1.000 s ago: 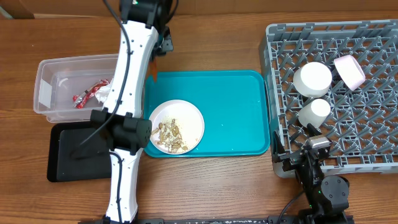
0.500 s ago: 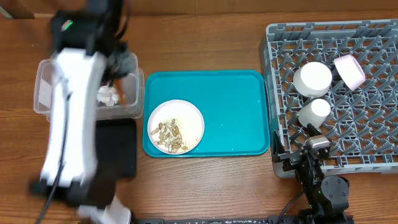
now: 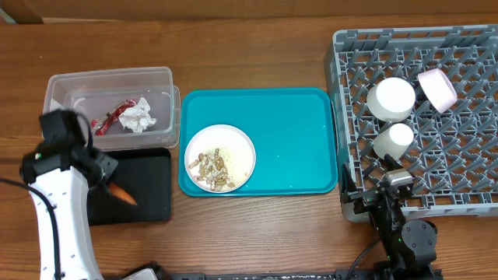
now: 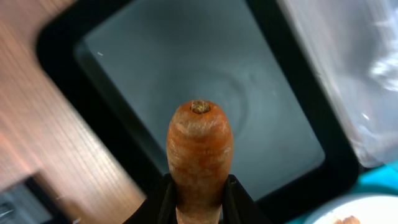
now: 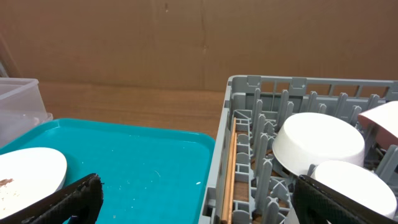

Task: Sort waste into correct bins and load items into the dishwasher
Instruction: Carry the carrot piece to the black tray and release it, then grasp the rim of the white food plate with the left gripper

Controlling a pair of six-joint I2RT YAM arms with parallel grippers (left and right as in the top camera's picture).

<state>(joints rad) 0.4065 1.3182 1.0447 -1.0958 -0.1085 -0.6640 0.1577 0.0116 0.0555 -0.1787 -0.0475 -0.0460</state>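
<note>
My left gripper point(image 3: 109, 185) is shut on the small orange food piece point(image 3: 121, 194), a carrot stub point(image 4: 199, 152), and holds it over the black tray point(image 3: 152, 194), also in the left wrist view point(image 4: 186, 81). The clear tub point(image 3: 159, 78) holds the red wrapper point(image 3: 110, 117) and the crumpled white napkin point(image 3: 138, 118). A white plate point(image 3: 237, 155) with beige food scraps point(image 3: 212, 169) sits on the teal tray point(image 3: 296, 132). The grey rack point(image 3: 459, 179) holds two white bowls point(image 3: 391, 99) and a pinkish-white bowl point(image 3: 437, 88). My right gripper point(image 5: 199, 202) is open and empty beside the rack's near left corner point(image 5: 233, 87).
The teal tray point(image 5: 143, 155) lies between the bins and the rack. A wooden chopstick point(image 5: 229, 174) lies along the rack's left edge. A brown board stands behind the table.
My left arm has swung from the far side of the teal tray, over the clear tub, to the black tray. The napkin now lies in the tub. The right arm has not moved.
</note>
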